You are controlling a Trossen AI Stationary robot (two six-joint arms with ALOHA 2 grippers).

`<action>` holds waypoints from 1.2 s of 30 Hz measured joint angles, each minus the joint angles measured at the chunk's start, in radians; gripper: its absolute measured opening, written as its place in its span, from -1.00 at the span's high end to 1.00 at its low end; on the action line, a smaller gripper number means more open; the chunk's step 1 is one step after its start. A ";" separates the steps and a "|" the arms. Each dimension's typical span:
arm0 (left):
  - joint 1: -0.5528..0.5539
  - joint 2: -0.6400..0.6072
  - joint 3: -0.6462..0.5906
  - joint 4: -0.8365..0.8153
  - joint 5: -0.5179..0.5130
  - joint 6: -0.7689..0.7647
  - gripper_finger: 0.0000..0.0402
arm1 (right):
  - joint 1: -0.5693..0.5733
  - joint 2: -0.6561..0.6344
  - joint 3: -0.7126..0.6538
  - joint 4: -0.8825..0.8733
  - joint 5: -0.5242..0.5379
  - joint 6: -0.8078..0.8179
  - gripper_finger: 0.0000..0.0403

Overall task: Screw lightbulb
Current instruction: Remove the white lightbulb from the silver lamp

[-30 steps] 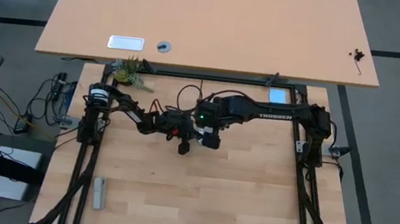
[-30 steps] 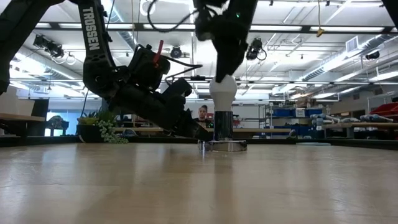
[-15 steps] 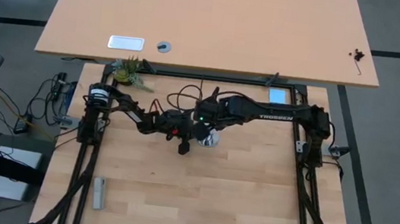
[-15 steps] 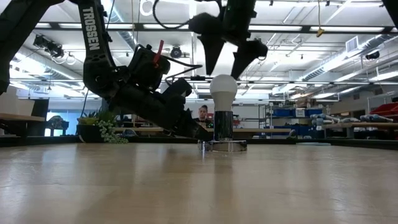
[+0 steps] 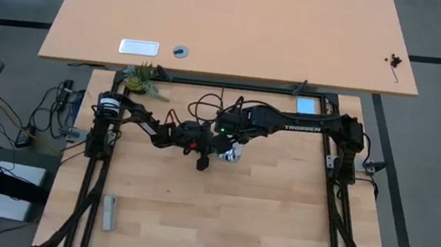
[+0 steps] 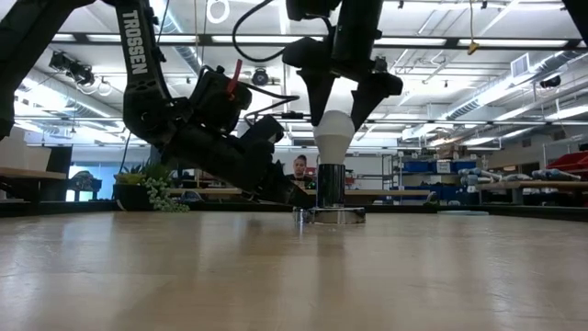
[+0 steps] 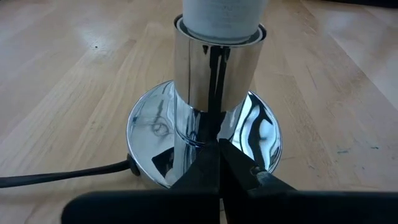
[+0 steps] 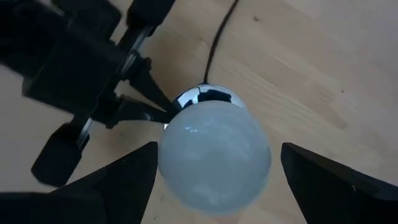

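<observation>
Right gripper jaws gape around the lightbulb (ungripped); left gripper jaws shut, empty.

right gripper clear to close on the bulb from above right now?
Probably yes. The right gripper hangs open over the lightbulb, a finger on each side. The shut left gripper sits low at the socket, below the bulb.

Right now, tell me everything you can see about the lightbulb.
The lightbulb is frosted white with a rounded dome that narrows to a pale neck. It stands upright, neck seated in the shiny chrome socket on its round base. The right gripper hangs over it, open, a finger on either side of the dome without visibly pinching it. The left gripper, shut, presses against the socket's base.
</observation>
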 joint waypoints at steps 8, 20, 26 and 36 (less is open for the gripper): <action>0.000 0.000 0.000 0.000 0.000 0.000 1.00 | -0.037 0.000 0.000 0.002 -0.111 -0.352 -0.36; 0.000 0.000 0.000 0.000 0.000 0.005 1.00 | -0.072 -0.001 -0.001 0.025 -0.195 -1.183 -0.39; 0.000 0.000 0.000 0.000 0.000 0.006 1.00 | -0.048 0.002 0.040 0.022 -0.155 -1.003 -0.60; 0.000 0.000 0.000 0.000 0.005 0.002 1.00 | -0.031 -0.001 0.100 -0.078 -0.170 -0.187 -0.71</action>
